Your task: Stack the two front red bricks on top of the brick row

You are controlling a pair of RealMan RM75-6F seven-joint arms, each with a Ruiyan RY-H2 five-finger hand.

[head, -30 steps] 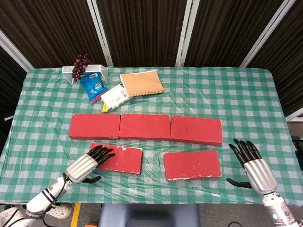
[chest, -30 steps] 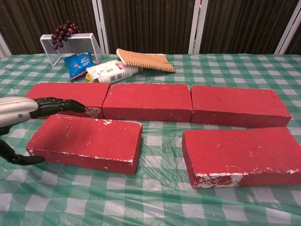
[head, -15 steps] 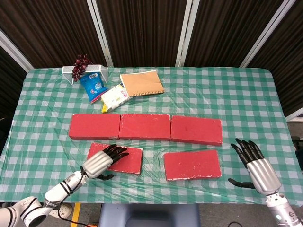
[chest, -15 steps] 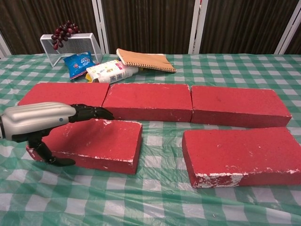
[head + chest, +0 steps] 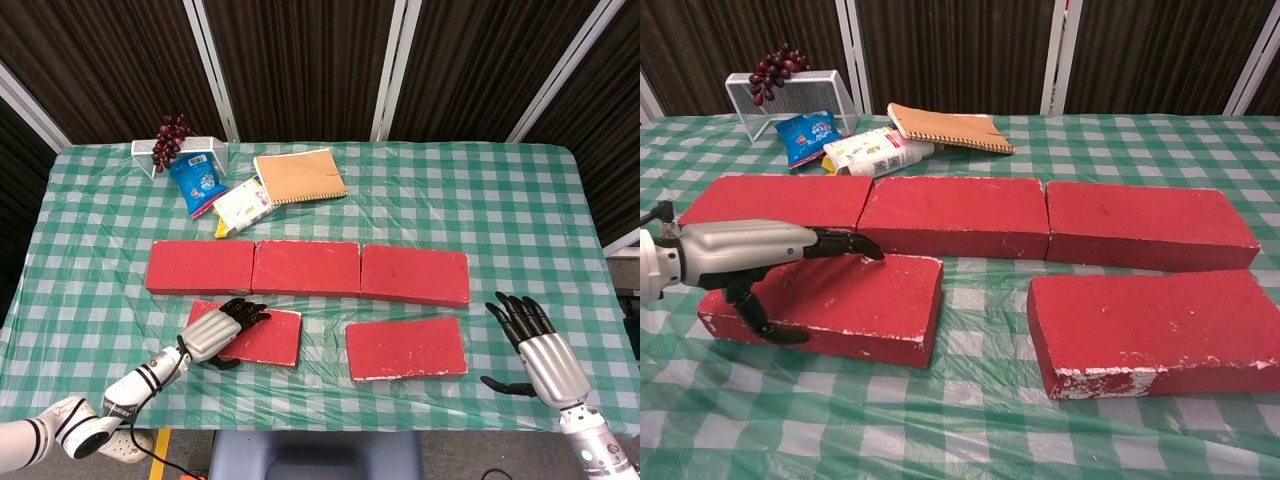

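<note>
Since a second ago our left hand (image 5: 222,328) slid onto the front-left brick (image 5: 262,336), fingers over the top, thumb at its near edge, grip not clinched. Right hand (image 5: 535,347) idles open at 4 o'clock. Both front bricks sit unstacked, the brick row (image 5: 306,268) bare on top.

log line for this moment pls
left robot hand: over front-left brick, thumb at near edge | right robot hand: open, off front-right brick | row: nothing stacked
</note>
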